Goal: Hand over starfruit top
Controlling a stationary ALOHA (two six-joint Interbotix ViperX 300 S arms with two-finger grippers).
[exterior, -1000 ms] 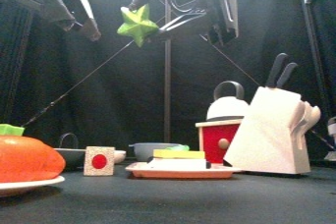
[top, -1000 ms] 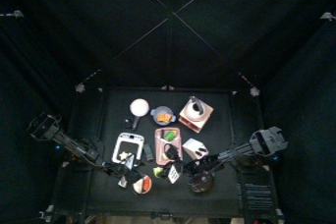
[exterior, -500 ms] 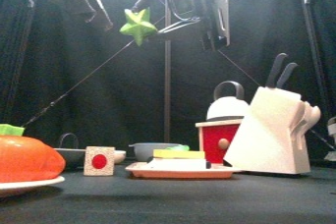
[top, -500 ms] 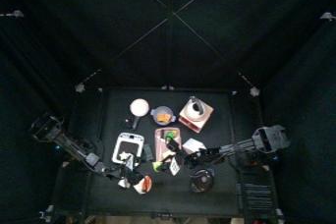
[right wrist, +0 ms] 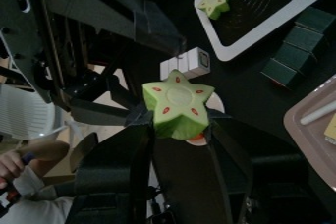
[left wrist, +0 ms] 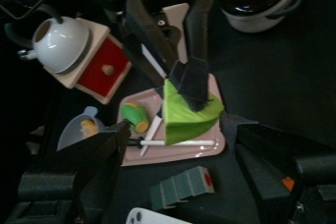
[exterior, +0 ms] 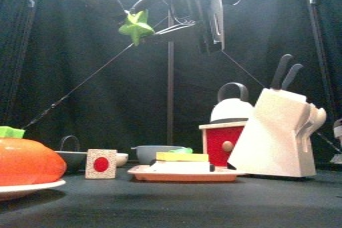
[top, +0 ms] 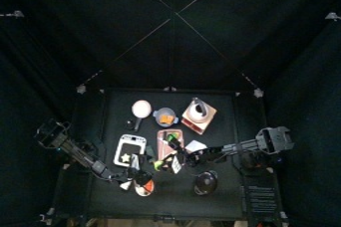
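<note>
The front view is showing the starfruit top (exterior: 136,27) hanging high in the air above the table, up and to the left of the single white kettle (exterior: 233,97) and the single knife block (exterior: 278,132), which is holding two dark handles. Neither wrist view is giving that height. The right wrist view is instead showing the fruit's star face, sitting between the jaws of the right gripper (right wrist: 182,135). Those jaws are closed on either side of the fruit, holding it.

The left wrist view is looking down over a pink tray (left wrist: 197,147), with the fruit out beyond the left gripper (left wrist: 184,141). The other gripper seems to be clamping the fruit, though the contact is lying in shadow.

The right wrist view and the top view are picking up a second pale star-shaped piece (right wrist: 217,0), lying on a dark tray below. So two star pieces are showing, one of them in the air between the two grippers.
</note>
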